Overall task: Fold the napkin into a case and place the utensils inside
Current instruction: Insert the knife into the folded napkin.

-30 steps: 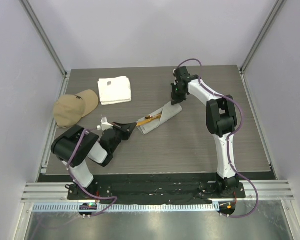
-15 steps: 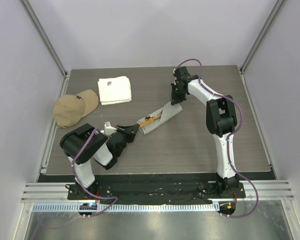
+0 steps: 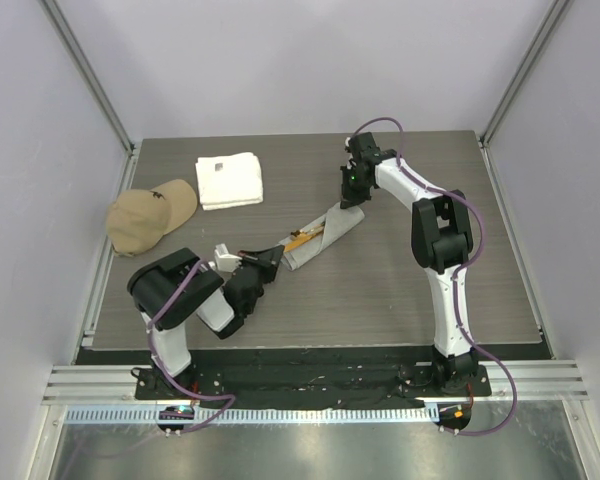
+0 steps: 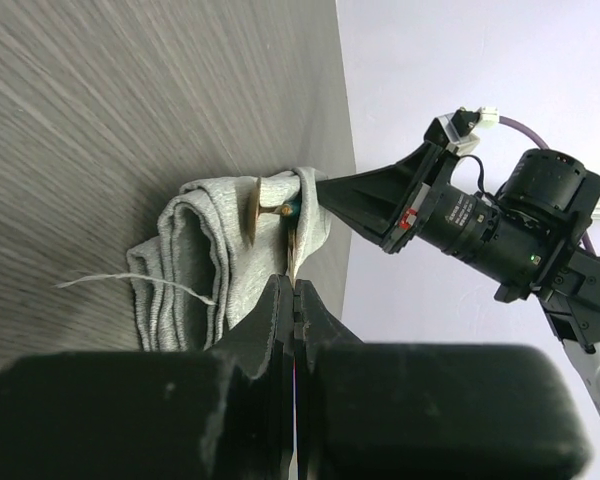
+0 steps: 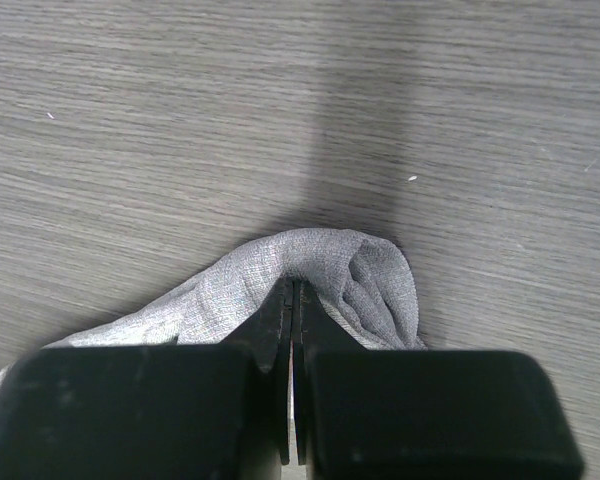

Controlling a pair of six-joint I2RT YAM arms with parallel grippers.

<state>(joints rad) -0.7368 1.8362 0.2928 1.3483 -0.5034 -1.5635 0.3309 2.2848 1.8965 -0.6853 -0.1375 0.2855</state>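
The napkin, folded into a narrow grey case (image 3: 325, 235), lies slantwise mid-table. The utensils stick out of its near-left mouth: an orange-yellow stick (image 3: 300, 239), and in the left wrist view a round tan wooden piece (image 4: 252, 205) and a teal bit (image 4: 288, 210). My left gripper (image 3: 275, 256) is at that mouth. Its jaws (image 4: 293, 285) are shut on a slim pale-tan utensil end (image 4: 292, 255) beside the cloth (image 4: 205, 255). My right gripper (image 3: 352, 198) is shut on the case's far end, pinching a raised fold of cloth (image 5: 330, 262) at its tips (image 5: 293, 290).
A thick white towel (image 3: 229, 180) lies at the back left. A tan cap (image 3: 150, 216) sits at the left edge. A loose white thread (image 4: 130, 283) trails from the cloth. The right arm's fingers (image 4: 380, 195) show close behind the case in the left wrist view.
My left gripper has moved right, up to the case's open mouth, and the left arm has swung in behind it. The right gripper and the case have stayed put.
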